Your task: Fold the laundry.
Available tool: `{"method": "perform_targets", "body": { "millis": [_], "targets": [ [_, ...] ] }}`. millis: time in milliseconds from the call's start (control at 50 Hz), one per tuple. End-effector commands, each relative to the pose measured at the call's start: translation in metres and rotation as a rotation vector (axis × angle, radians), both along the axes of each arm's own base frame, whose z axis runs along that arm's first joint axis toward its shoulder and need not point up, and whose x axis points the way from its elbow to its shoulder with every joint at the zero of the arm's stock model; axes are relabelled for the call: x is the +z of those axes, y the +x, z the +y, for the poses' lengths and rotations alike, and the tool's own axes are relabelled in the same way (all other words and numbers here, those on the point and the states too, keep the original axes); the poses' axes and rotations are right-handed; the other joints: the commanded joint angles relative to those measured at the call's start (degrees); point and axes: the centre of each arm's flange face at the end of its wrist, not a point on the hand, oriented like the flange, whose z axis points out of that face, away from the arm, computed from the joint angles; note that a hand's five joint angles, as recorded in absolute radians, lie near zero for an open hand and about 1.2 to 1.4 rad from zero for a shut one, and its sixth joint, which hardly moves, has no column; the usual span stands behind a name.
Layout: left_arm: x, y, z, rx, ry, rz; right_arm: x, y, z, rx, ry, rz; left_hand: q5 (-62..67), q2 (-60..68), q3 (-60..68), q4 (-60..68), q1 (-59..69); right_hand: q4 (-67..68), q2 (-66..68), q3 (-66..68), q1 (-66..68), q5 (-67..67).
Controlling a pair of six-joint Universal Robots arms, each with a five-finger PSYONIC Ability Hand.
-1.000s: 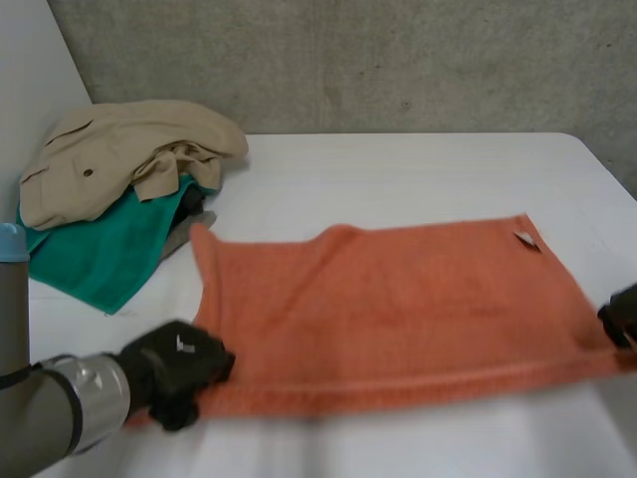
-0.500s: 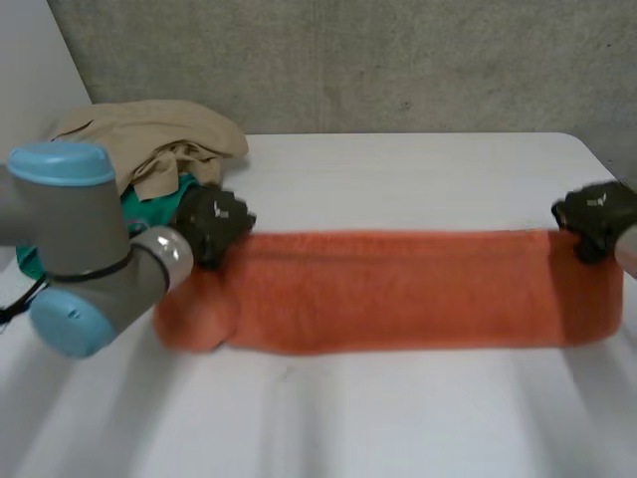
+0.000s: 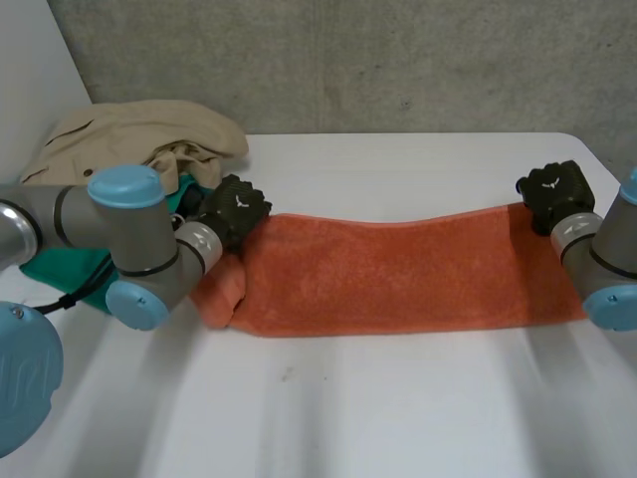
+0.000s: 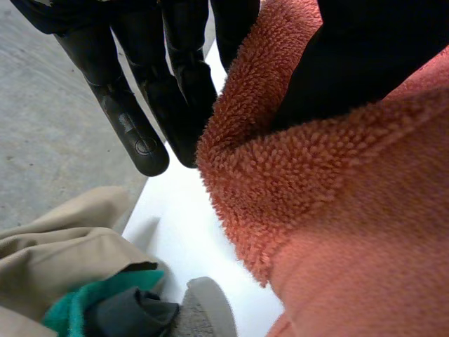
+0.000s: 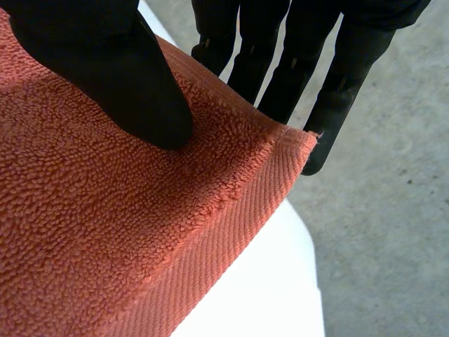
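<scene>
An orange towel (image 3: 398,274) lies folded in half lengthwise across the middle of the white table (image 3: 398,408). My left hand (image 3: 237,207) is at the towel's far left corner, and in the left wrist view the thumb and fingers (image 4: 133,126) pinch the orange towel (image 4: 337,210) edge. My right hand (image 3: 553,191) is at the far right corner; in the right wrist view its thumb presses the orange towel (image 5: 105,217) corner against the fingers (image 5: 280,77) underneath. The towel's left end bunches into a small roll under my left forearm.
A pile of laundry sits at the back left: a beige garment (image 3: 129,139) on top of a green cloth (image 3: 70,274), with a grey piece (image 4: 200,309) beside the towel's left end. A concrete wall (image 3: 348,60) runs behind the table.
Both hands have carried the towel's near edge up and over to the far edge, so the spread towel is now folded in half. Both arms have moved away from the table's front.
</scene>
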Motion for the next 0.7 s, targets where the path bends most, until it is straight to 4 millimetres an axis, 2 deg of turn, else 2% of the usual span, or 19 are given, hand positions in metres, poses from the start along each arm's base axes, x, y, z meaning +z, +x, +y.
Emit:
{"method": "perform_targets", "body": {
  "millis": [20,40,60,80,100,120,140,160,200,240,260,340,440,560,580,640,660,700],
  "targets": [
    [0.065,0.003,-0.024,0.015,-0.193,0.085,0.06,0.008,-0.022,0.008,-0.214,-0.04,13.1,11.3,11.5,11.0,12.5,11.3,12.3,11.8,15.6,11.5],
    [0.098,0.005,-0.035,0.028,-0.306,0.135,0.076,0.008,-0.025,0.002,-0.269,-0.056,13.1,11.3,11.5,11.0,12.5,11.3,12.3,11.8,15.6,11.5],
    [0.12,0.007,-0.038,0.038,-0.371,0.171,0.093,0.007,-0.028,-0.008,-0.325,-0.077,13.1,11.3,11.5,11.0,12.5,11.3,12.3,11.8,15.6,11.5],
    [0.138,0.008,-0.04,0.045,-0.421,0.202,0.132,0.006,-0.03,-0.023,-0.449,-0.149,13.1,11.3,11.5,11.0,12.5,11.3,12.3,11.8,15.6,11.5],
    [0.157,0.011,-0.042,0.053,-0.473,0.242,0.151,0.003,-0.03,-0.03,-0.512,-0.19,13.1,11.3,11.5,11.0,12.5,11.3,12.3,11.8,15.6,11.5],
    [0.196,0.014,-0.039,0.059,-0.566,0.333,0.17,0.001,-0.029,-0.035,-0.572,-0.233,13.1,11.3,11.5,11.0,12.5,11.3,12.3,11.8,15.6,11.5],
    [0.213,0.017,-0.037,0.055,-0.601,0.38,0.187,-0.001,-0.026,-0.037,-0.63,-0.279,13.1,11.3,11.5,11.0,12.5,11.3,12.3,11.8,15.6,11.5],
    [0.228,0.019,-0.034,0.047,-0.63,0.426,0.216,-0.004,-0.02,-0.029,-0.729,-0.363,13.1,11.3,11.5,11.0,12.5,11.3,12.3,11.8,15.6,11.5],
    [0.262,0.022,-0.023,0.009,-0.678,0.55,0.239,-0.006,-0.013,-0.01,-0.806,-0.431,13.1,11.3,11.5,11.0,12.5,11.3,12.3,11.8,15.6,11.5],
    [0.274,0.025,-0.018,-0.017,-0.681,0.601,0.254,-0.007,-0.004,0.014,-0.839,-0.467,13.1,11.3,11.5,11.0,12.5,11.3,12.3,11.8,15.6,11.5],
    [0.276,0.027,-0.017,-0.023,-0.671,0.612,0.255,-0.007,-0.003,0.018,-0.832,-0.466,13.1,11.3,11.5,11.0,12.5,11.3,12.3,11.8,15.6,11.5],
    [0.262,0.03,-0.014,-0.034,-0.586,0.587,0.249,-0.002,0.005,0.047,-0.761,-0.453,13.1,11.3,11.5,11.0,12.5,11.3,12.3,11.8,15.6,11.5],
    [0.217,0.026,-0.006,-0.051,-0.424,0.522,0.226,-0.003,0.012,0.056,-0.653,-0.428,13.1,11.3,11.5,11.0,12.5,11.3,12.3,11.8,15.6,11.5],
    [0.175,0.027,0.016,-0.051,-0.28,0.461,0.18,-0.008,0.023,0.059,-0.468,-0.387,13.1,11.3,11.5,11.0,12.5,11.3,12.3,11.8,15.6,11.5],
    [0.161,0.027,0.023,-0.051,-0.234,0.44,0.173,-0.009,0.025,0.063,-0.436,-0.38,13.1,11.3,11.5,11.0,12.5,11.3,12.3,11.8,15.6,11.5],
    [0.136,0.028,0.035,-0.053,-0.159,0.405,0.144,-0.017,0.033,0.061,-0.316,-0.35,13.1,11.3,11.5,11.0,12.5,11.3,12.3,11.8,15.6,11.5],
    [0.117,0.03,0.044,-0.054,-0.105,0.376,0.137,-0.02,0.035,0.057,-0.286,-0.343,13.1,11.3,11.5,11.0,12.5,11.3,12.3,11.8,15.6,11.5],
    [0.097,0.032,0.054,-0.055,-0.049,0.343,0.115,-0.031,0.04,0.034,-0.203,-0.319,13.1,11.3,11.5,11.0,12.5,11.3,12.3,11.8,15.6,11.5]
  ]
}}
